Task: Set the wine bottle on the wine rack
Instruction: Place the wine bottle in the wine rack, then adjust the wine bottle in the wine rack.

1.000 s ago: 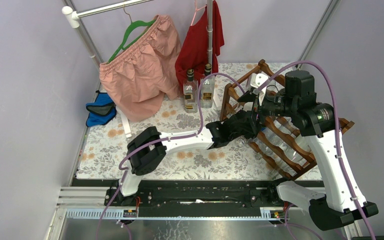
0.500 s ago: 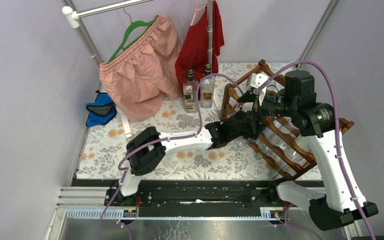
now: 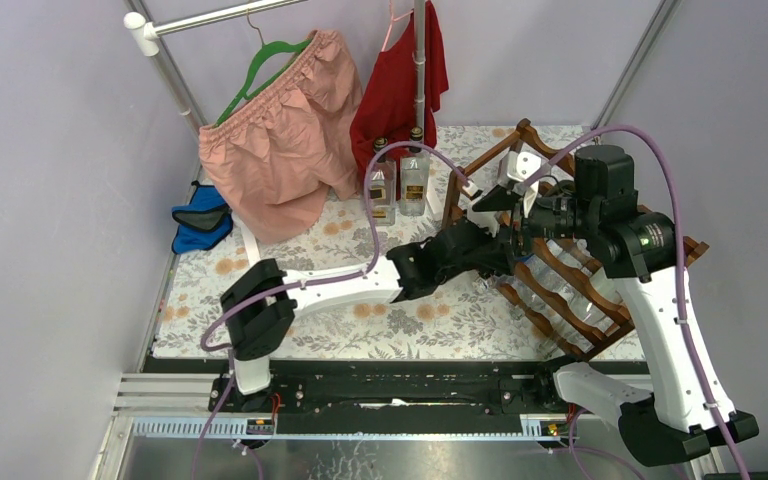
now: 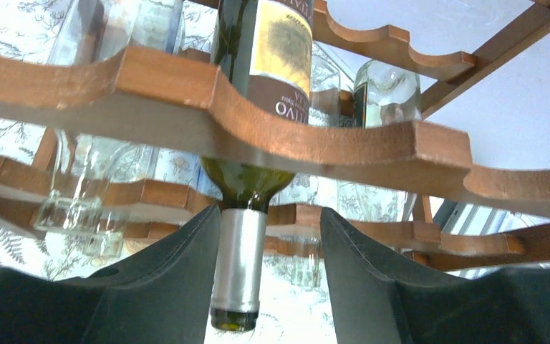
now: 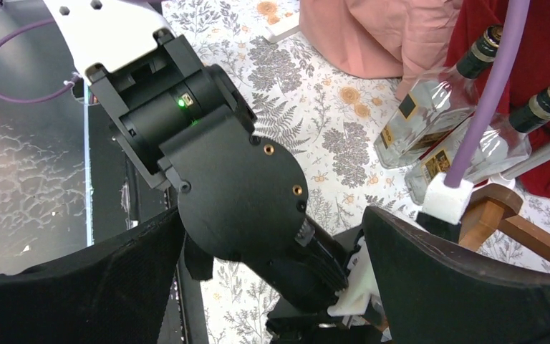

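In the left wrist view the green wine bottle lies on the reddish-brown wine rack, its shoulder resting in a scalloped notch of the front rail. Its silver-foiled neck points toward the camera. My left gripper is open around that neck, which sits close against the left finger with a clear gap to the right finger. From above, the left gripper is at the rack's front, and the arms hide the bottle. My right gripper hangs open and empty above the left wrist.
Clear glass bottles lie in other slots of the rack. Two clear liquor bottles stand left of the rack. Pink shorts and a red garment hang behind them. A blue cloth lies at the table's left edge.
The left jaws have opened off the bottle's neck, and the left arm's elbow has swung left. The right gripper has shifted slightly up and stays open.
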Motion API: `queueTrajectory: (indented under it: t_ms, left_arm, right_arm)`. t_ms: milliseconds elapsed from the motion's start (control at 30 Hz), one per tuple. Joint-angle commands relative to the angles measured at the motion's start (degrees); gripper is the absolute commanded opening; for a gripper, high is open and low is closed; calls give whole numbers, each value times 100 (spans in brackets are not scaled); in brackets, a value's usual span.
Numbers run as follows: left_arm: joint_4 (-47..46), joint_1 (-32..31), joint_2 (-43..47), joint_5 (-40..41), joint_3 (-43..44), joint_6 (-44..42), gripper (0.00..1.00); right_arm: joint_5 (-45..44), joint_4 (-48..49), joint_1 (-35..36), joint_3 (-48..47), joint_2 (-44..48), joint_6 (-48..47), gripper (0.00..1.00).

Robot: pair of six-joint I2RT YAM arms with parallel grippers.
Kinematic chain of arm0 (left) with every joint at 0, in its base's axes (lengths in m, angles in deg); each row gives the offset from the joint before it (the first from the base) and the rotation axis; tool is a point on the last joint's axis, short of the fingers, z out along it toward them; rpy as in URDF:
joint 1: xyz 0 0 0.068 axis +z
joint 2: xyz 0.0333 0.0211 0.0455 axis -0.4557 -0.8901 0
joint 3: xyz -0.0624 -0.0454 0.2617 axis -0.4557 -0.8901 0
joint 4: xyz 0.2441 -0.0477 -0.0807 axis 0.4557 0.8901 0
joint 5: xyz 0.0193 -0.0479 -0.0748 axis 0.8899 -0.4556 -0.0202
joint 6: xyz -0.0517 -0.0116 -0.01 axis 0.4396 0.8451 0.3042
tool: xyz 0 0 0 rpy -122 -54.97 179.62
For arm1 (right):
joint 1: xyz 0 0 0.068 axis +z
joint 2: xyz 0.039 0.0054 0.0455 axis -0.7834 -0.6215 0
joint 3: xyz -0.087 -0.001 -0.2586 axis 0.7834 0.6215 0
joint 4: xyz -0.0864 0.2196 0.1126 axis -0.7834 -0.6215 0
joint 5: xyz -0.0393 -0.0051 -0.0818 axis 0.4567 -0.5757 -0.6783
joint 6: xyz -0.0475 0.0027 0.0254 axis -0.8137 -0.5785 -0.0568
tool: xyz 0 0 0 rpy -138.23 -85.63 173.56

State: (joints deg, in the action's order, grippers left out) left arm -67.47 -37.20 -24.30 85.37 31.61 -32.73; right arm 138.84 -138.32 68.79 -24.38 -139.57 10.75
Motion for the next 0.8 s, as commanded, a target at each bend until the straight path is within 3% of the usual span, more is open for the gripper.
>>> queueTrajectory:
  t_ms: [0, 333, 400, 533, 767]
  left_arm:
    - [-534, -227, 579, 209, -437, -68, 60]
    - [-975, -344, 2059, 90, -2311, -304, 53]
    - [-1093, -353, 2391, 55, -2737, -304, 44]
    - [-1083, -354, 2470, -122, -3197, -180, 8]
    - [-1428, -363, 1725, -291, -3175, -133, 4]
  right_arm:
    - [-291, 128, -105, -6, -1, -248, 100]
    - [-62, -358, -127, -153, -33, -727, 100]
    - [-38, -461, -130, -166, -64, -827, 100]
    - [2, -551, -176, -166, -129, -931, 100]
    - [-26, -545, -272, -154, -121, -932, 100]
